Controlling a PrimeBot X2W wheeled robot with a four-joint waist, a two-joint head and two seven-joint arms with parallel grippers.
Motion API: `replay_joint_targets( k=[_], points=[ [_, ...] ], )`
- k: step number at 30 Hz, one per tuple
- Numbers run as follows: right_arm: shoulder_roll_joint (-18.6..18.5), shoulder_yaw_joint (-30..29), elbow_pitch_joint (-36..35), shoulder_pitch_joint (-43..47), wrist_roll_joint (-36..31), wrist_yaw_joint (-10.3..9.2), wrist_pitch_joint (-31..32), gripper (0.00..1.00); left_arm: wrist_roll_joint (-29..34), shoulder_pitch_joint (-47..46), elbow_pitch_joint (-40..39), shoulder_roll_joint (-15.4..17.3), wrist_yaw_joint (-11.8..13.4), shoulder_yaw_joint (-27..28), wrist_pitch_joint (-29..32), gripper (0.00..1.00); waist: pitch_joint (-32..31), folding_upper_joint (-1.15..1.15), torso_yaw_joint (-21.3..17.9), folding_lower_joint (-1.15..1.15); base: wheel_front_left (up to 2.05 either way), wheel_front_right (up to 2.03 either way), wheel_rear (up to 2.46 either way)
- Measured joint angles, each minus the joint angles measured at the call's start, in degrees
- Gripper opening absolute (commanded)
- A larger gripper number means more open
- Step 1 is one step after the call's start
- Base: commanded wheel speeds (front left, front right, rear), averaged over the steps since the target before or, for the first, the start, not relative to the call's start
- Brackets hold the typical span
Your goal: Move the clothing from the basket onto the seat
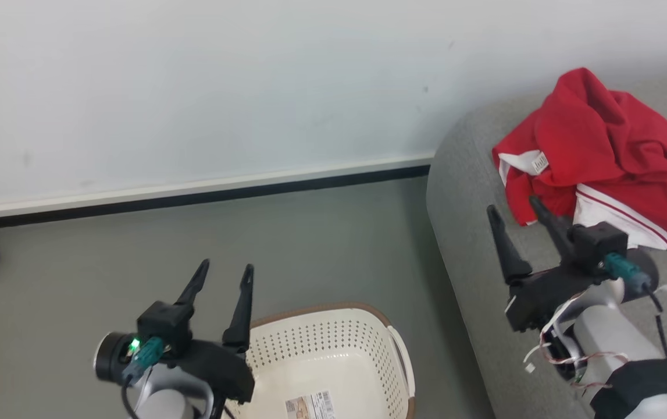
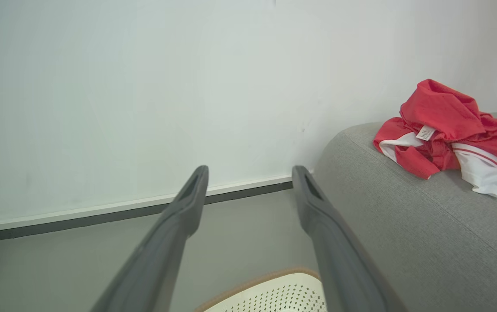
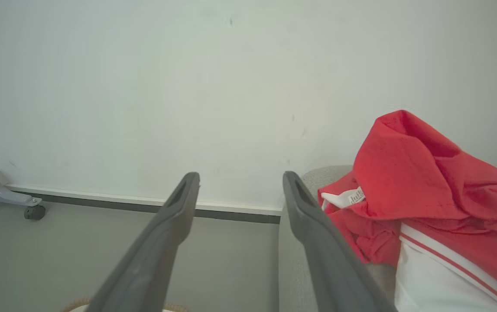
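Clothing lies in a crumpled red-and-white heap on the seat, at the far right close to the wall (a small white neck label faces up). Over the seat's left edge, on the near side of the heap, the right claw hovers with its fingers spread wide and nothing between them. One finger ends right beside the red cloth; whether it touches I cannot tell. The basket stands on the grey floor just left of the seat, a paper sticker on its bottom. Above its far-left rim hangs the left claw, also wide open and empty.
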Motion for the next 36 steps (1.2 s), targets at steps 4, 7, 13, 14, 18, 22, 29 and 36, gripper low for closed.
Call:
replay_joint_targets(
  k=[4,7,13,14,18,22,29,36],
  points=[
    [1.14,0.54,-2.96,3.0,-0.59,-1.46,0.0,1.0,-0.01,3.47,-1.21,0.96,0.01,2.8,0.0,1.0,-1.96,0.0,1.34,0.0,0.0,0.0,0.0],
    [1.49,0.59,-5.14,5.75,-0.88,-2.44,-0.01,1.0,-0.01,6.39,-2.3,1.74,0.04,4.91,0.0,1.0,-3.31,0.0,2.06,0.0,0.0,0.0,0.0],
    [1.57,-0.41,-11.06,13.31,-1.09,-5.84,0.0,1.0,0.05,13.23,-4.88,2.13,0.07,10.4,0.0,1.0,-5.73,0.0,3.19,0.0,0.0,0.0,0.0],
    [1.54,-0.58,-11.98,14.17,-1.22,-6.31,-0.01,1.0,0.15,14.02,-5.28,2.15,0.07,11.12,0.0,1.0,-5.95,0.0,3.32,0.0,0.0,0.0,0.0],
    [1.63,-1.26,-15.01,17.58,-1.24,-7.37,0.0,1.0,1.11,16.7,-7.0,2.08,0.07,13.0,0.0,1.0,-6.63,0.0,3.68,0.0,0.0,0.0,0.0],
    [1.63,-2.38,-17.85,21.25,-1.4,-8.31,-0.01,1.0,2.04,19.42,-8.64,1.48,0.07,14.3,0.0,1.0,-7.23,0.01,3.95,0.01,0.0,0.0,0.0],
    [1.66,-3.72,-21.57,26.07,-1.42,-9.03,-0.01,1.0,3.24,22.56,-10.49,0.46,0.07,16.31,0.0,1.0,-8.13,0.01,4.18,0.01,0.0,0.0,0.0],
    [1.42,-5.23,-24.23,29.93,-1.58,-9.54,-0.01,1.0,5.25,24.46,-12.15,0.14,0.07,18.07,0.0,1.0,-8.3,0.01,3.8,0.01,0.0,0.0,0.0]
  ],
)
